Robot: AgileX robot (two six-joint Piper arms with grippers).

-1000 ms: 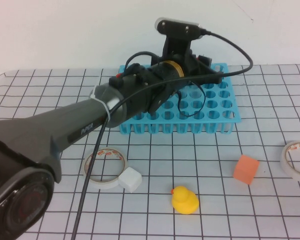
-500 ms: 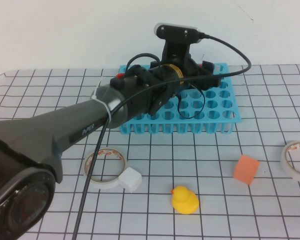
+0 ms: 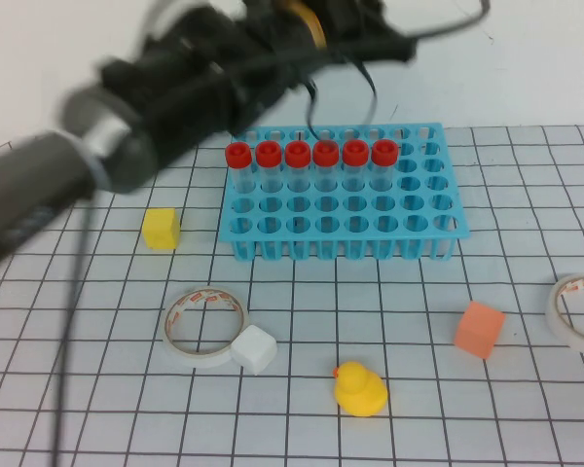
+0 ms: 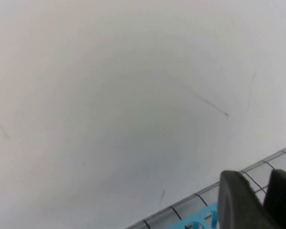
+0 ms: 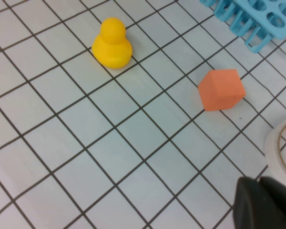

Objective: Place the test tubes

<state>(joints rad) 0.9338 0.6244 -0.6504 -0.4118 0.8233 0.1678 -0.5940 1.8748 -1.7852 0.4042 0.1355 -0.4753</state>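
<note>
6 tubes (image 3: 326, 167) stand in the rack (image 3: 430, 226) at upper centre, and the cable (image 3: 373, 95) hanging under the left gripper (image 4: 261, 191), its width I cannot tell, at frame top could snag their caps, while the closed right gripper (image 5: 263, 202) hovers near the tape (image 5: 273, 145).

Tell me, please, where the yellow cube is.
High view: yellow cube on the robot's left, beside the blue rack. Left claw hangs above the rack; right claw hovers near the orange cube.

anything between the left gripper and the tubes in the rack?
Yes, a black cable. The left gripper is up above the far side of the rack, with the cable hanging down toward the six red-capped tubes. The right gripper, shut, hangs over the table near the orange cube, well clear.
</note>
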